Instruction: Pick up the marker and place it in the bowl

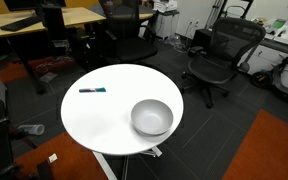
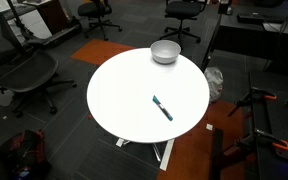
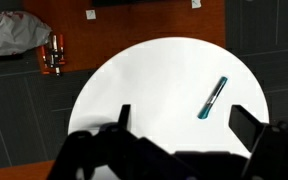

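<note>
The marker (image 1: 93, 90), a slim dark stick with a blue part, lies flat on the round white table (image 1: 114, 115) near one edge. It also shows in an exterior view (image 2: 162, 107) and in the wrist view (image 3: 212, 98). The grey-silver bowl (image 1: 151, 117) stands upright and empty near the table's opposite edge, also visible in an exterior view (image 2: 165, 51). My gripper (image 3: 179, 120) is open and empty, high above the table, with the marker between and just beyond its fingers in the wrist view. The arm shows near the top of both exterior views.
Black office chairs (image 1: 219, 55) and desks (image 1: 44, 20) stand around the table. In the wrist view a white plastic bag (image 3: 14, 35) lies on the floor beyond the table, beside an orange carpet patch (image 3: 134, 30), and a set of orange-handled clamps is fixed to a dark workbench.
</note>
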You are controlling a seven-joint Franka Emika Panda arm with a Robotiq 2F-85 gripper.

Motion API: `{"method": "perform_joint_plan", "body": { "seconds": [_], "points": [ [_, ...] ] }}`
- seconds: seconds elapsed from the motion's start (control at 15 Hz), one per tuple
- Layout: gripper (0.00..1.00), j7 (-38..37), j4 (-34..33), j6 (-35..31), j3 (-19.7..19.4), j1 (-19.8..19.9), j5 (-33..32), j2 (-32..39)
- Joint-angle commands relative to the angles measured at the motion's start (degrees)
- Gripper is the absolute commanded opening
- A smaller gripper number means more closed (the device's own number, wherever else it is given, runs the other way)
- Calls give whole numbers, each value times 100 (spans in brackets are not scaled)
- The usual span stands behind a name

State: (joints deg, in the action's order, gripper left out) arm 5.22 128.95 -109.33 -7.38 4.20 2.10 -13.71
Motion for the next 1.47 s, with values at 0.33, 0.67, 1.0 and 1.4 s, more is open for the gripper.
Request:
{"method": "perform_joint_plan", "body": {
  "seconds": [0.33, 0.67, 1.0, 1.4],
  "points": [
    [100, -1332, -123, -571, 713, -322, 145, 811],
    [100, -2070, -115, -1417, 978, -562, 365, 1360],
    [100, -2800, -290, -2069, 1162, -827, 497, 2001],
    [100, -3193, -581, -2728, 1150, -1018, 791, 2842]
  ]
}}
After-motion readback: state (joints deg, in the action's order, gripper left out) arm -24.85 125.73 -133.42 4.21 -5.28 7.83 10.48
